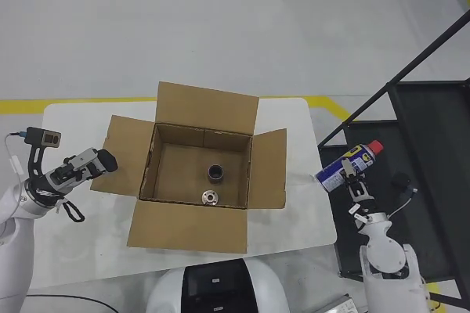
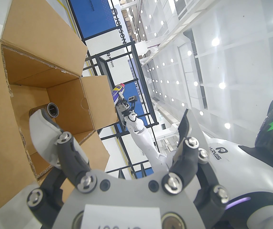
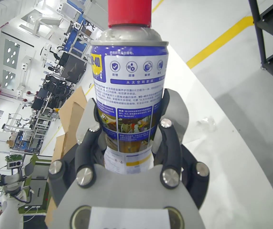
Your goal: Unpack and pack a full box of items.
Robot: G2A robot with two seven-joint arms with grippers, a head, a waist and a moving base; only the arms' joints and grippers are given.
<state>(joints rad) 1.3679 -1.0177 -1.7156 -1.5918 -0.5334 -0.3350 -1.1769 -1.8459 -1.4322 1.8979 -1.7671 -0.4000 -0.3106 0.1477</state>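
You see an open brown cardboard box (image 1: pixel 204 176) with all four flaps folded outward, sitting at the middle of a white table (image 1: pixel 294 117). On the box floor lie two small items: a dark, short metal cylinder (image 1: pixel 217 170) and, near it toward the robot, a round flanged metal ring (image 1: pixel 211 196). Your right gripper (image 1: pixel 351 175) is clamped around the lower body of a blue and yellow spray can with a red cap (image 1: pixel 348 166), holding it tilted in the air just past the table's right edge, beside a black metal shelf rack (image 1: pixel 431 133). Your left gripper (image 1: pixel 103 162) is spread wide and holds nothing, sitting just beside the box's left flap.
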